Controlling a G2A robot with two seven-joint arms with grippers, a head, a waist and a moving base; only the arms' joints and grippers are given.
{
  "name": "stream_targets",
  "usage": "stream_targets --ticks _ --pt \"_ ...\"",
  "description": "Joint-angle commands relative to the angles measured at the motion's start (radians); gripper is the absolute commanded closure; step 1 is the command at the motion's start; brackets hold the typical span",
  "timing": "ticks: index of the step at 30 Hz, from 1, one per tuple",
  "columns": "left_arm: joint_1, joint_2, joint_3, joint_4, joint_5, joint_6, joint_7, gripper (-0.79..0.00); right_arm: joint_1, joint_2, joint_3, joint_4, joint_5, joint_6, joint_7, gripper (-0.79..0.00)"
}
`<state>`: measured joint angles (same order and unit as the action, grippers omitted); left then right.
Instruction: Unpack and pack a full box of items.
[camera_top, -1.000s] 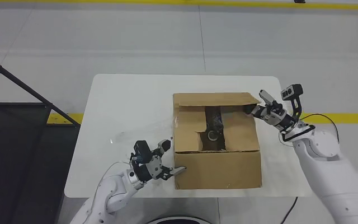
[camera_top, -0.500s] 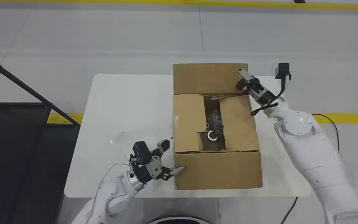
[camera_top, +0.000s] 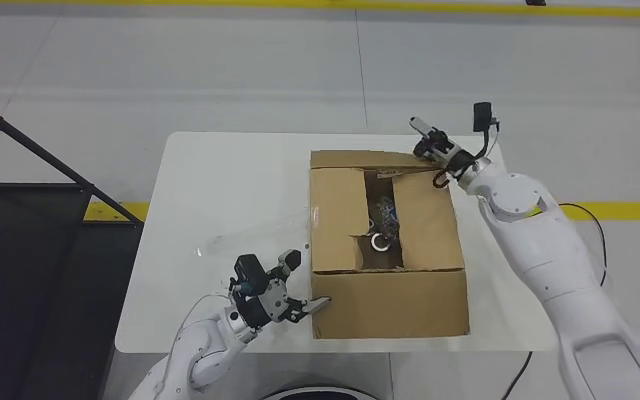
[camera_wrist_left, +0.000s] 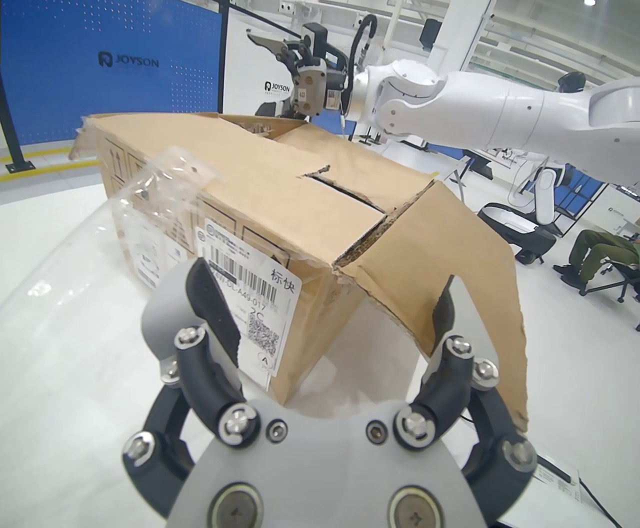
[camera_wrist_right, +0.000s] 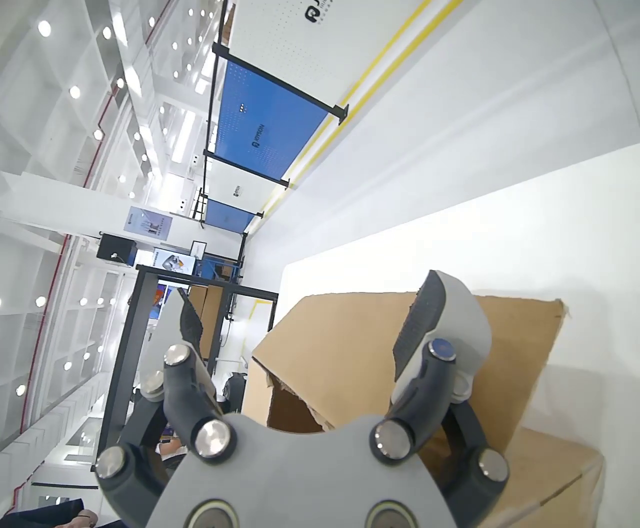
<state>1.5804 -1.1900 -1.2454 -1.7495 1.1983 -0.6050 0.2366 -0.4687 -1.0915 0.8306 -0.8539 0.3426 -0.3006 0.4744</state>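
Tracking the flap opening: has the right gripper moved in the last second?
Yes. The right gripper moved along the box toward the far edge of the table.

Things (camera_top: 381, 222) inside the box (camera_top: 432, 235) mostly hidden under its flaps (camera_top: 335, 215), too dark and small to name.

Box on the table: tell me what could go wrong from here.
1. The far flap is folded outward and slopes down. The open right gripper is near it but not clamped on it, so the flap may spring back over the items.
2. Loose clear tape hangs off the side of the box, close to the open left gripper, and could snag its fingers.
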Motion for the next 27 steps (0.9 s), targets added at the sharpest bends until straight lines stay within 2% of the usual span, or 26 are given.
stream_targets --ticks 1,7,10,12,19,23,27 --pt "0.002 0.001 -0.001 -0.002 0.000 -0.001 0.003 -0.785 0.004 -0.005 0.007 0.020 0.007 -0.020 -0.003 -0.785" --pt "0.018 0.004 -0.012 -0.035 0.010 0.013 0.026 -0.785 -0.020 -0.003 0.062 -0.004 0.057 -0.106 0.015 -0.785" --pt "0.031 0.006 -0.032 -0.063 0.018 0.046 0.051 -0.785 -0.058 0.011 0.110 -0.074 0.109 -0.134 0.076 -0.785" --pt "0.042 0.007 -0.055 -0.086 0.010 0.068 0.072 -0.785 -0.100 0.026 0.152 -0.148 0.160 -0.137 0.159 -0.785" --pt "0.102 0.016 -0.179 -0.157 -0.033 0.136 0.151 -0.785 -0.271 0.089 0.270 -0.437 0.179 0.055 0.447 -0.785" --pt "0.141 0.019 -0.251 -0.172 -0.073 0.173 0.184 -0.785 -0.342 0.105 0.289 -0.542 0.139 0.135 0.512 -0.785" --pt "0.178 0.020 -0.296 -0.180 -0.101 0.180 0.200 -0.785 -0.376 0.105 0.273 -0.571 0.098 0.185 0.494 -0.785"
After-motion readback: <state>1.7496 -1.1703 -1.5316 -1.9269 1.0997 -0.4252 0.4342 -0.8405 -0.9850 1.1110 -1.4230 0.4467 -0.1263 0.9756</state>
